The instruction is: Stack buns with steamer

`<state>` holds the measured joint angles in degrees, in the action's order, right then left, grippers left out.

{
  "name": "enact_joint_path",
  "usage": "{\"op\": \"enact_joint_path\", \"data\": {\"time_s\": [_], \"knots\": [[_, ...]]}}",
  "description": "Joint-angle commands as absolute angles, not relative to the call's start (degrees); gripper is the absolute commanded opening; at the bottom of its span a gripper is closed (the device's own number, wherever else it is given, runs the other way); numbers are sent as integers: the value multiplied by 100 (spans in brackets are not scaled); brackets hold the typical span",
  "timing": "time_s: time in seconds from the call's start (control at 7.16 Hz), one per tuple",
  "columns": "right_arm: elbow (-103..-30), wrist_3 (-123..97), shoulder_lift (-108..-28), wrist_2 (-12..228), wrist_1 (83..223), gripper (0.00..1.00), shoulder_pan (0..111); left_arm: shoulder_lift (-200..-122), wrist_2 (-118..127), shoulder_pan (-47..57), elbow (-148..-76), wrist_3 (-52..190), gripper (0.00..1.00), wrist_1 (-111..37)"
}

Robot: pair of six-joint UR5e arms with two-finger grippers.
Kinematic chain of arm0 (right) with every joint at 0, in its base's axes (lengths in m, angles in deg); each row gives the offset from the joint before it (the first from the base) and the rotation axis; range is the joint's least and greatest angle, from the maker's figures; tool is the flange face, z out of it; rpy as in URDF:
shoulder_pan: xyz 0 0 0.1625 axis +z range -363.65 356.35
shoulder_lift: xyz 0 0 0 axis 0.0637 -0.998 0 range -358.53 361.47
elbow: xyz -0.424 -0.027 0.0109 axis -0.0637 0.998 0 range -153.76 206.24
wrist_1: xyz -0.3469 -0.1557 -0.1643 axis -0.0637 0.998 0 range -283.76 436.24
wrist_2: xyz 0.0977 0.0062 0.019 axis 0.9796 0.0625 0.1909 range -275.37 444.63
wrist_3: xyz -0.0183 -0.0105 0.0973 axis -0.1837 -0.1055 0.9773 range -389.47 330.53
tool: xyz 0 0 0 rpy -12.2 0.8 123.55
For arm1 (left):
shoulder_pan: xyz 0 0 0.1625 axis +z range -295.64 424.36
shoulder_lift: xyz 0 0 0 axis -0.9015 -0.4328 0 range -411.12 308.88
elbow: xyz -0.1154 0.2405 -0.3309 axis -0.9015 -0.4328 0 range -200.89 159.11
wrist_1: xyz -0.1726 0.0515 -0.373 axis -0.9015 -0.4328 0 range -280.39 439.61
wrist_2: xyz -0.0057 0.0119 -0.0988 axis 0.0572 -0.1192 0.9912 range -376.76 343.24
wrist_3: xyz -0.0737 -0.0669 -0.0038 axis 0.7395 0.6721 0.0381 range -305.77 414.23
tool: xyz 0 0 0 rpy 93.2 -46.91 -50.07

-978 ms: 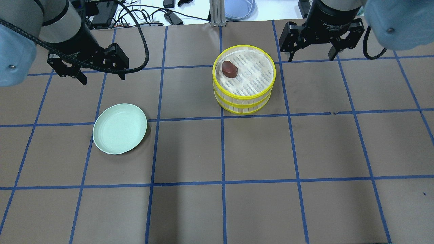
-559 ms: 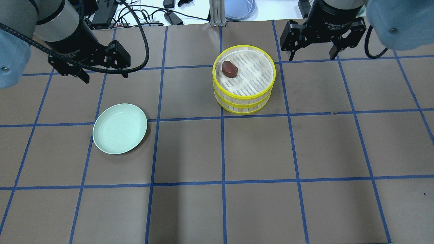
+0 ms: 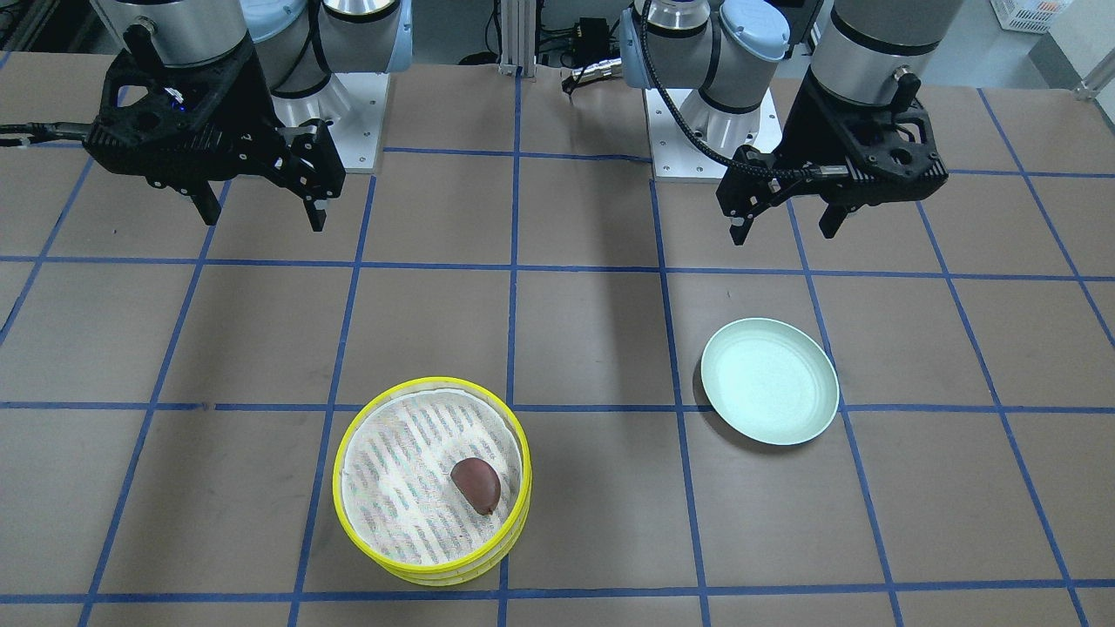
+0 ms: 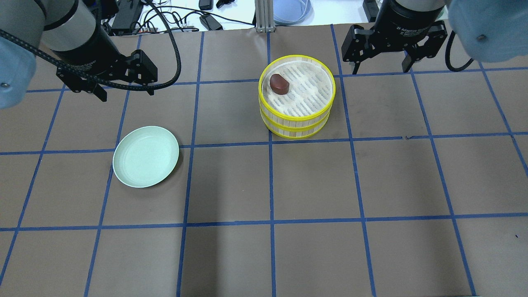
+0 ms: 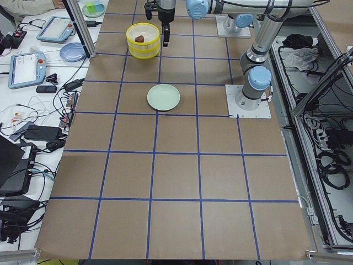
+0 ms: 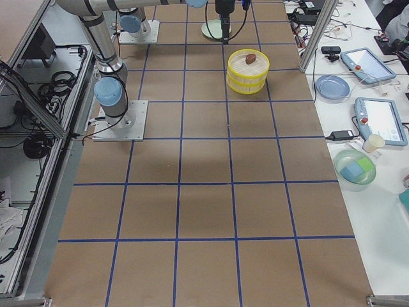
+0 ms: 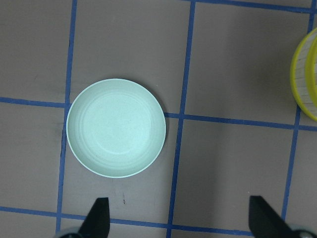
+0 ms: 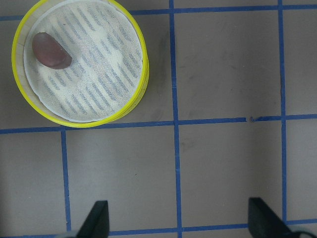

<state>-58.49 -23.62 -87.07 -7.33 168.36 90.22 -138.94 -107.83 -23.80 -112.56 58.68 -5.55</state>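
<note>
A two-tier yellow-rimmed steamer (image 4: 295, 123) (image 3: 409, 570) (image 8: 143, 64) stands at the table's far middle. The dark reddish-brown bun (image 4: 279, 84) (image 3: 476, 484) (image 8: 51, 50) lies on its top tier's liner. The cream-white bun is out of view. The pale green plate (image 4: 146, 156) (image 3: 769, 380) (image 7: 116, 128) is empty. My left gripper (image 4: 126, 94) (image 3: 782, 233) (image 7: 179, 218) is open and empty, high above the table beyond the plate. My right gripper (image 4: 380, 69) (image 3: 261, 218) (image 8: 178, 218) is open and empty, to the right of the steamer.
Brown paper with a blue tape grid covers the table. Beyond its far edge, a bench holds cables (image 4: 165, 16), tablets (image 6: 380, 118) and a blue dish (image 6: 332, 84). An aluminium post (image 4: 263, 16) stands behind the steamer.
Both grippers have stayed almost exactly where they were. Both stay open. The steamer, bun and plate have not moved.
</note>
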Motion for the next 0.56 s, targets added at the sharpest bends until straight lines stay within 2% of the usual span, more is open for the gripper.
{"op": "enact_joint_path", "data": {"time_s": [0.0,0.42], "knots": [[-5858,-2366,-8704,-713,16852,100,9022,-13910,-10781,-2389,-11265,5871,100,-643],[-5849,-2366,-8730,-722,16852,100,9013,-13910,-10720,-2301,-11265,5854,100,-599]]}}
